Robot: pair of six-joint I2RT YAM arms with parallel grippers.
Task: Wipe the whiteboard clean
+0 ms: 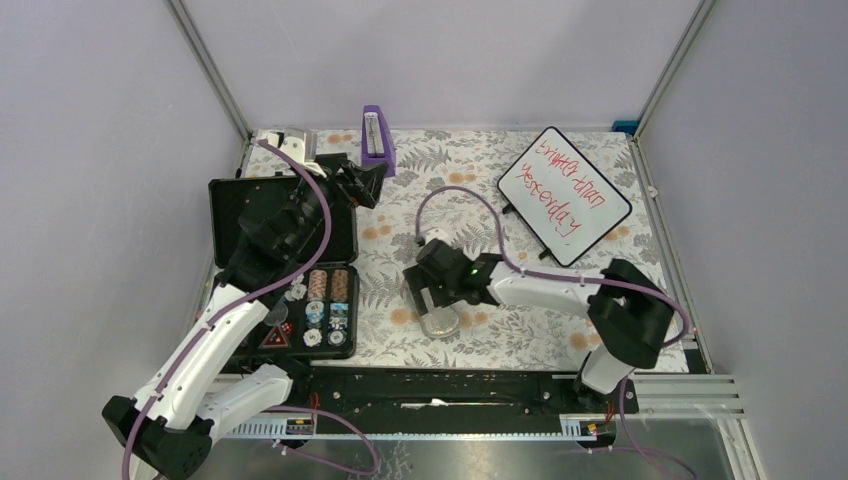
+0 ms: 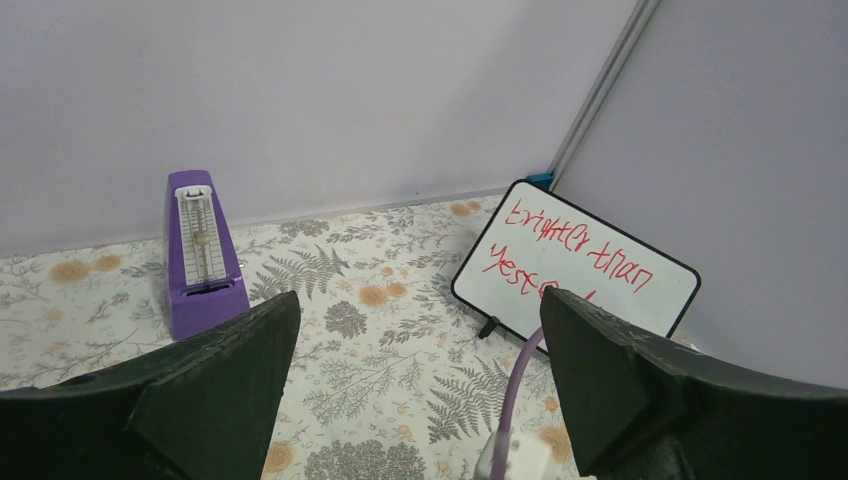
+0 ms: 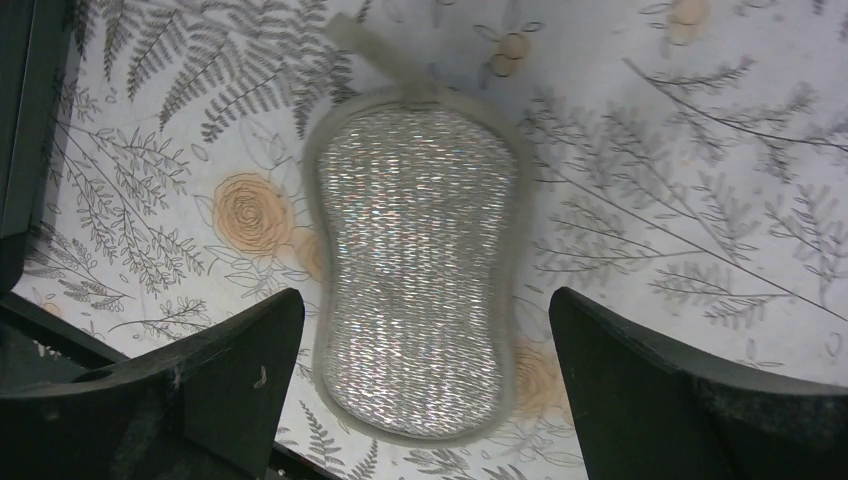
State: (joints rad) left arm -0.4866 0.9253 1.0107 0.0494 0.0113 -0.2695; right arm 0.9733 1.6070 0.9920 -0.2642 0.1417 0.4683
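Note:
The whiteboard (image 1: 564, 194), black-framed with red writing, lies at the back right of the flowered cloth; it also shows in the left wrist view (image 2: 575, 266). A silvery oval pad (image 1: 438, 320) lies flat on the cloth mid-table, large in the right wrist view (image 3: 415, 270). My right gripper (image 1: 436, 300) hovers open above the pad, its fingers (image 3: 200, 370) standing either side of it and apart from it. My left gripper (image 1: 362, 180) is open and empty, raised at the back left over the case, facing the whiteboard.
An open black case of poker chips (image 1: 300, 270) lies at the left. A purple metronome (image 1: 376, 138) stands at the back, also in the left wrist view (image 2: 200, 252). Metal frame posts and grey walls bound the cloth. A purple cable (image 1: 470, 200) arcs over the middle.

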